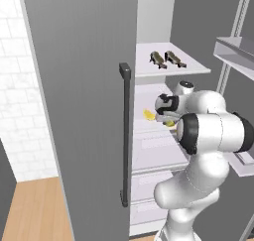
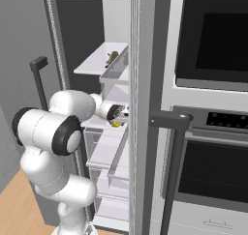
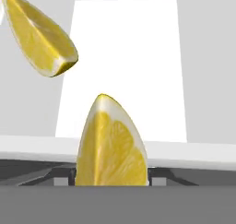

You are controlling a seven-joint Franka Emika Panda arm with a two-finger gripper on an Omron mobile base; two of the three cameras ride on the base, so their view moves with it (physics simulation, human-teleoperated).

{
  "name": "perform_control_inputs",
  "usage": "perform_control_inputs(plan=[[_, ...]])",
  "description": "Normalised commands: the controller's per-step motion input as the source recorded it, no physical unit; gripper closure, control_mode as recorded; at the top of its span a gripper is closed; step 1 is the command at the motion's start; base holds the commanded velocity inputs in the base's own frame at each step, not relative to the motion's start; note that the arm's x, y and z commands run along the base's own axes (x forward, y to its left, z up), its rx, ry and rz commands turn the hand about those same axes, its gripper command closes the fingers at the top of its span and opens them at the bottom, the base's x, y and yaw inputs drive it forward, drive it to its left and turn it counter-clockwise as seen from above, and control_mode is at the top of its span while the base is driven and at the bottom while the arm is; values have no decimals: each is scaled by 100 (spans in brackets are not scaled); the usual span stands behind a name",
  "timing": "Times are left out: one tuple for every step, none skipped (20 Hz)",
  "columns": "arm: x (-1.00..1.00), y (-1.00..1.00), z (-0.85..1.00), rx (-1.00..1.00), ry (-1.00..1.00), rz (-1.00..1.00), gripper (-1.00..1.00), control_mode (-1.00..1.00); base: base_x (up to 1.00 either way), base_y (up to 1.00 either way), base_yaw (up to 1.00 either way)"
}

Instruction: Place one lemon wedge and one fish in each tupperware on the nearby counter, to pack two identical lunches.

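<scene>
Near wedge: lemon wedge (image 3: 112, 142) sits right at the fingertips in your hand view, point up, cut face toward the camera, its lower end between the two dark finger tips.
Gripper: gripper (image 1: 167, 120) is reached into the open fridge at the middle shelf (image 1: 158, 131). Jaws stand against both flanks of the near wedge; read this as closed on it.
Second wedge: second lemon wedge (image 3: 40, 36) lies up and to the left in your hand view, apart from the first; in the left base view you see it (image 1: 149, 114) on the same shelf, just left of the hand.
Fish: two dark fish (image 1: 166, 59) lie side by side on the upper shelf (image 1: 193, 67), above the hand.
Fridge door: grey fridge door (image 1: 84, 101) stands open on your left, its dark bar handle (image 1: 125, 136) vertical.
Ovens: wall ovens (image 2: 213, 108) stand to the right of the fridge.
</scene>
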Motion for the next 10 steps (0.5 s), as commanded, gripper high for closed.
perform_control_inputs(plan=[[-80,19,61,0,-2,0,100,-100,0,0,0],[-74,18,78,0,0,0,100,-100,0,0,0],[-75,17,98,0,-1,0,100,-100,0,0,0],[-74,11,100,0,-2,0,100,-100,0,0,0],[-70,9,100,0,0,0,100,-100,0,0,0],[-67,10,100,0,0,1,100,-100,0,0,0],[-67,9,100,0,0,1,100,-100,0,0,0],[-65,9,100,0,0,1,100,-100,0,0,0],[-75,16,100,0,0,2,100,-100,0,0,0],[-83,18,100,0,0,2,100,-100,0,0,0]])
